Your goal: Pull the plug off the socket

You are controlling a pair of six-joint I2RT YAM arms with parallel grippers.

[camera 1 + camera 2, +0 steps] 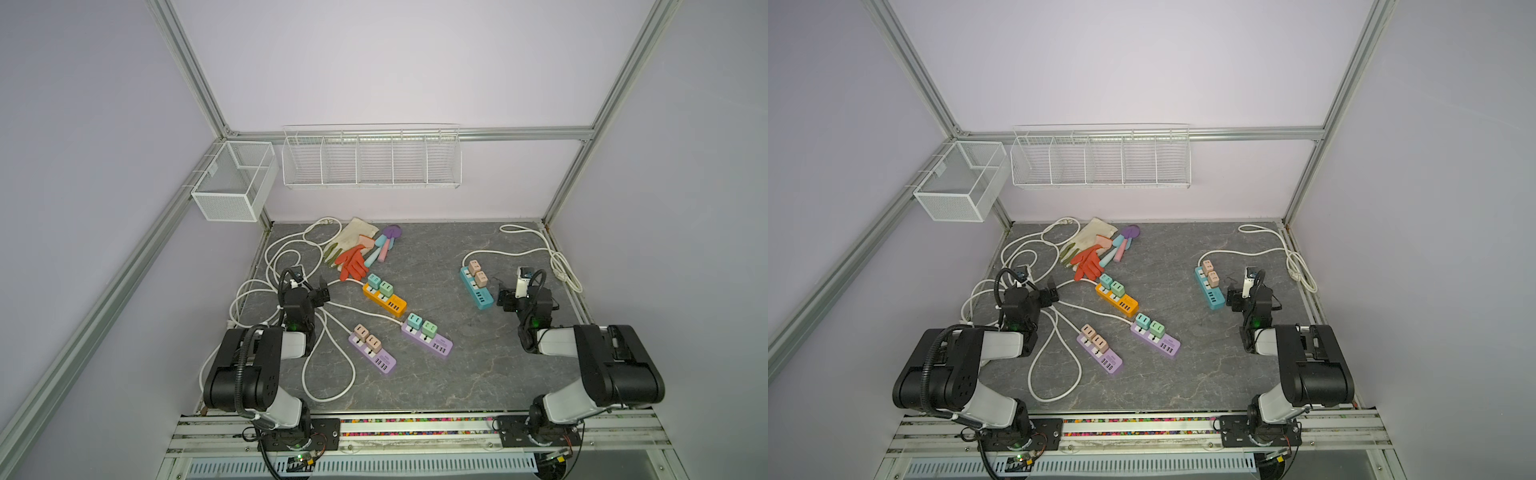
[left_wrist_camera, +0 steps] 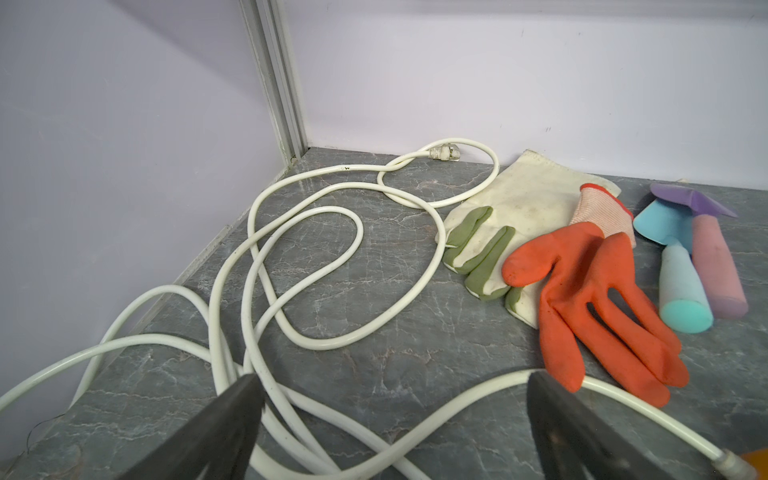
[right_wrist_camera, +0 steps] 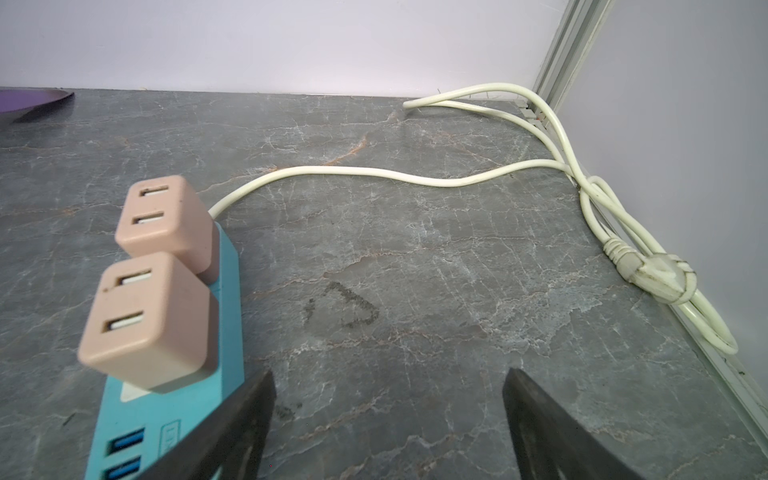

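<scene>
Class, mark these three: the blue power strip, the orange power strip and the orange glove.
blue power strip (image 1: 482, 297): in a top view, on its USB end.
orange power strip (image 1: 392, 305): in a top view, on its USB end.
orange glove (image 2: 582, 266): left wrist view, on its palm.

Wide-spread left claw (image 2: 392, 376) and right claw (image 3: 390, 372).

At the back left of your table (image 1: 478, 374) an orange glove (image 1: 352, 266) lies across the fingers of a cream glove (image 1: 353, 232) — small pastel shovels (image 1: 382, 249) sit just beside them. On the wall above hang a wire rack (image 1: 371, 166) and a mesh basket (image 1: 224, 203) — both white.
</scene>
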